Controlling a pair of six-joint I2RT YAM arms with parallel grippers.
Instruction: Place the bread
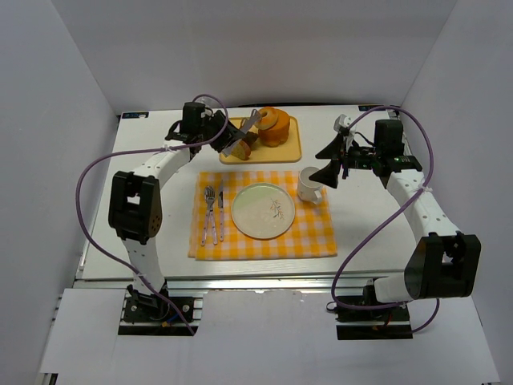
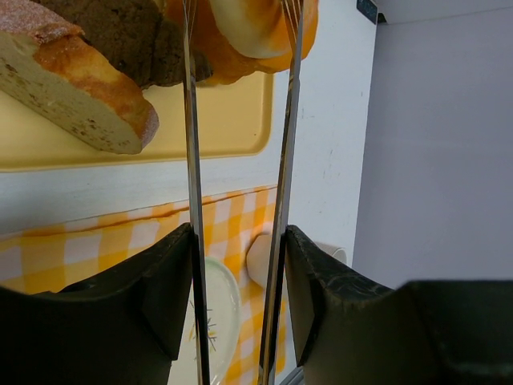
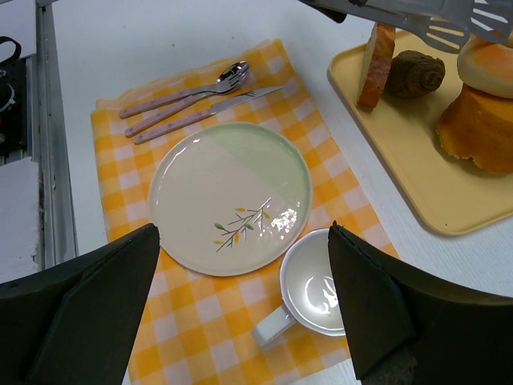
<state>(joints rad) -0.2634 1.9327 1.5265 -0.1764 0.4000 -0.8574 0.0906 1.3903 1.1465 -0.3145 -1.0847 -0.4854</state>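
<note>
The bread, a golden ring-shaped bun [image 1: 268, 118], sits on top of an orange cylinder [image 3: 481, 128] on the yellow tray [image 1: 290, 148]. It also shows in the right wrist view [image 3: 485, 60] and in the left wrist view [image 2: 248, 24]. My left gripper [image 1: 216, 128] [image 2: 240, 241] holds metal tongs [image 1: 244, 132] [image 2: 191, 160]. The tong arms stand apart close to the bun. My right gripper [image 1: 333, 164] [image 3: 244, 233] is open and empty above the plate [image 3: 230, 196] and the cup [image 3: 317, 293].
A bread slice [image 3: 375, 68] and a dark crusty chunk [image 3: 413, 74] lie on the tray's left part. The plate [image 1: 263, 210] rests on an orange checked placemat [image 1: 313, 237], cutlery [image 1: 212, 212] on its left, the white cup [image 1: 310, 184] on its right.
</note>
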